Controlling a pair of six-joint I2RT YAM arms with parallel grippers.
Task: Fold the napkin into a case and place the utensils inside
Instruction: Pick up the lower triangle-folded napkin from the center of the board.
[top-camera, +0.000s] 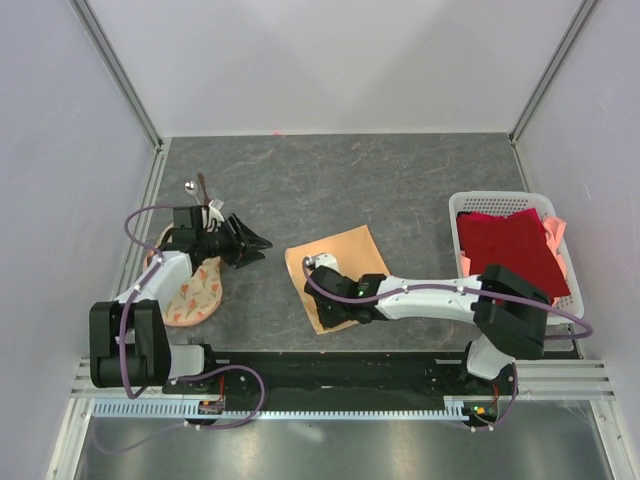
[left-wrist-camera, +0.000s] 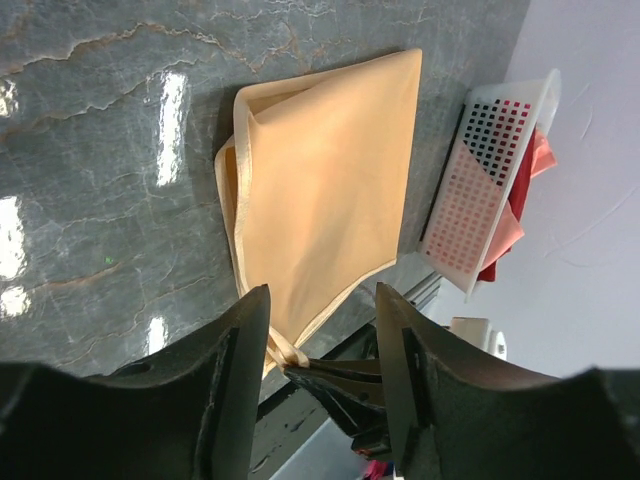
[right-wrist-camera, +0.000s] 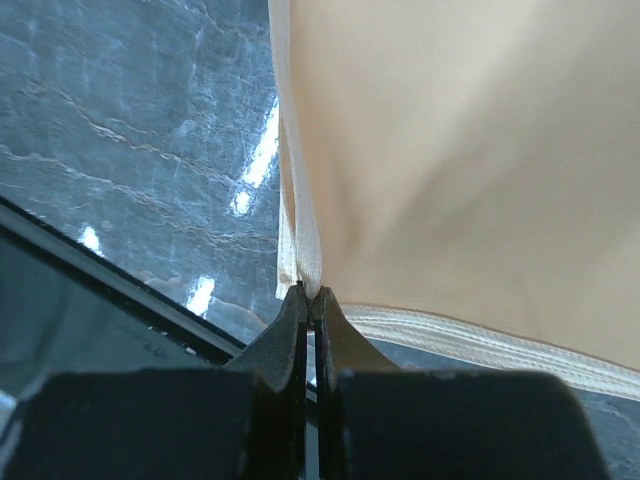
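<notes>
Across the whole floor of the view runs the dark grey marbled table (top-camera: 400, 180), and just near of its middle lies the napkin (top-camera: 335, 262). It's a plain peach-orange cloth with a soft sheen and no print, lying flat as a skewed four-sided shape. From the left wrist camera the napkin (left-wrist-camera: 320, 190) shows as doubled over: a smooth top layer, with a paler stitched hem of the layer beneath peeking out along one side and the near edge. No narrow pouch here, just this broad fold.

Over on the right, a white lattice basket (top-camera: 470, 200) stands well apart from the napkin, with a dark red cloth (top-camera: 515, 255) draped in it. On the left, a round cream cloth with orange print (top-camera: 195, 290) lies under the left arm.

Now the arms. The right gripper (top-camera: 328, 318) reaches in low from the right, and the right wrist camera shows it plainly: the right gripper (right-wrist-camera: 308, 300) is pinched tight on the napkin (right-wrist-camera: 470, 150) at its near-left corner, right on the hem. The left gripper (top-camera: 258, 250) hangs left of the napkin, half open and holding nothing, its jaws framing the cloth.

At the far left, beyond that arm, sit the utensils: a small silver spoon (top-camera: 190, 186) and, just beside it, a thin dark stick (top-camera: 203, 190).
</notes>
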